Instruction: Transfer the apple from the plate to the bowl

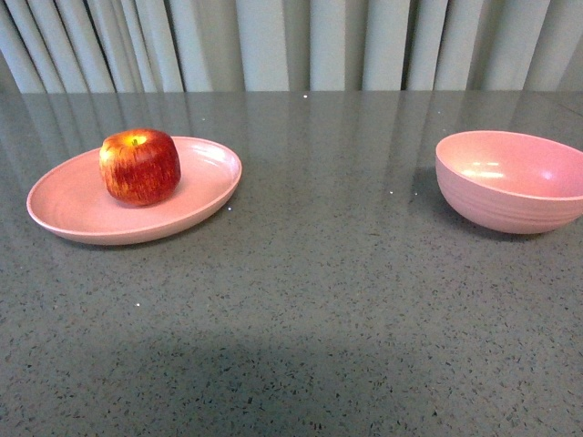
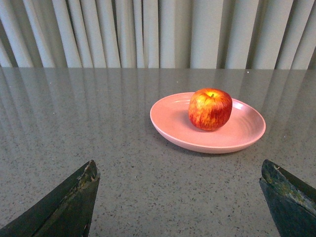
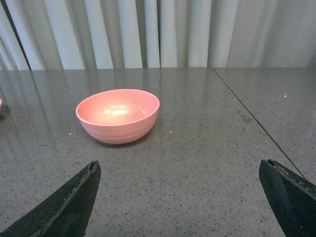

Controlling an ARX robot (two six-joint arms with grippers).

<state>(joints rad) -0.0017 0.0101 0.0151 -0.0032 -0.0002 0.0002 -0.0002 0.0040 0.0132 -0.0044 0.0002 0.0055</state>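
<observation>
Plainly, your apple (image 2: 210, 109) sits on the plate (image 2: 170, 118), dead ahead of the left gripper (image 2: 178, 170), whose jaws stand wide apart and empty. The right gripper (image 3: 180, 170), equally spread, faces the bowl (image 3: 118, 131) instead, so the left one is nearer.

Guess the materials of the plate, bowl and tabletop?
plate: pale pink, matte, soft dull highlights; looks like plastic or a fibre composite, can't tell which.
bowl: same pink matte look, faint ridges outside; likely the same stuff.
tabletop: grey with fine speckles, glossy enough to mirror the curtain; looks like polished stone or quartz composite.
</observation>
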